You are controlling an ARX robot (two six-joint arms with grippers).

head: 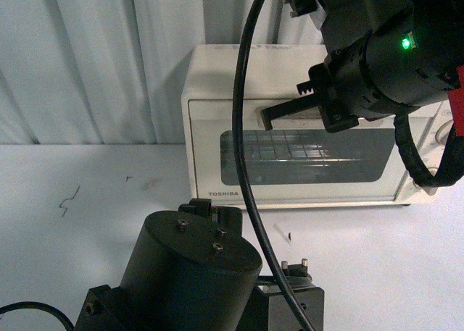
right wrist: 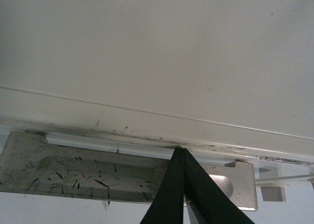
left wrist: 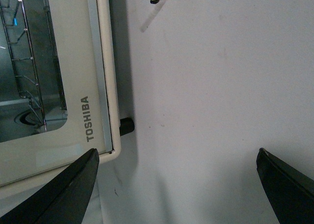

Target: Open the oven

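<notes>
Nothing is open yet. The TOSHIBA toaster oven sits centre-right in the front view, with its glass door flush against the case and the wire rack visible behind it. The right gripper has its fingers pressed together with nothing between them, tips at the top edge of the scratched bar handle. Hooking the handle and swinging the door down remains. The left gripper, fingers spread wide and empty, hangs over the white table just beside the door's lower corner, likely in its drop path; the front view's left side offers open room
</notes>
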